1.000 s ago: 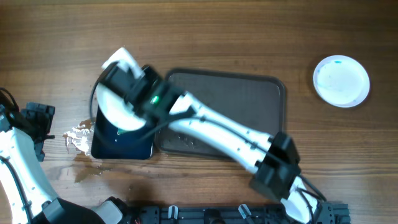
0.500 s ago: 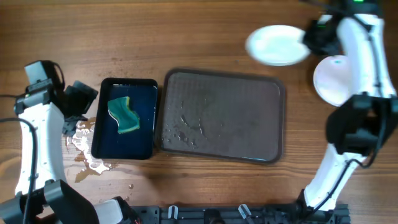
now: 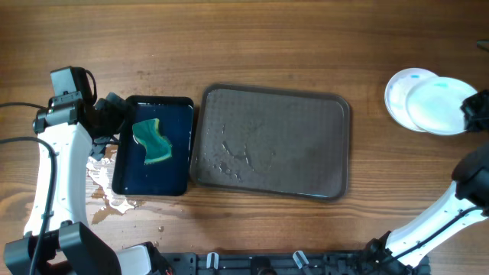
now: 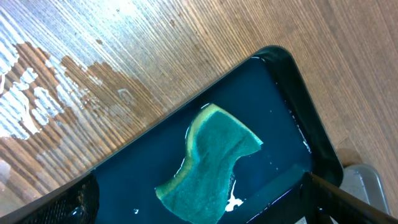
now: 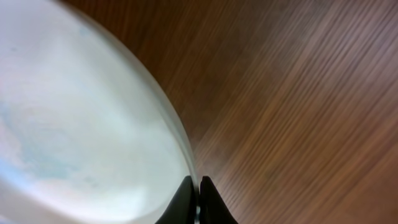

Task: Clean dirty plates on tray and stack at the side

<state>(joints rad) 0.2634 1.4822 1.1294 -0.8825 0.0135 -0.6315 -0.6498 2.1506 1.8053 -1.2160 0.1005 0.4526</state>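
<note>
The large dark tray [image 3: 336,107] lies mid-table with only water drops on it. My right gripper [image 3: 472,113] at the far right edge is shut on the rim of a white plate [image 3: 439,95]; the wrist view shows the jaws [image 5: 196,193] pinching that plate's edge [image 5: 74,124]. The held plate overlaps another white plate [image 3: 399,92] with a faint blue mark, lying on the table. A third plate does not show. My left gripper [image 3: 113,122] is open and empty, above the green sponge [image 4: 214,162].
The sponge [image 3: 153,141] lies in a glossy black tray [image 3: 172,183] holding water, left of the large tray; its rim [image 4: 311,143] shows in the left wrist view. Spilled water [image 3: 99,176] is on the wood by the black tray's left side.
My right arm swung the plate from over the black tray across to the far right, over the plate lying there. My left arm moved in toward the black tray.
</note>
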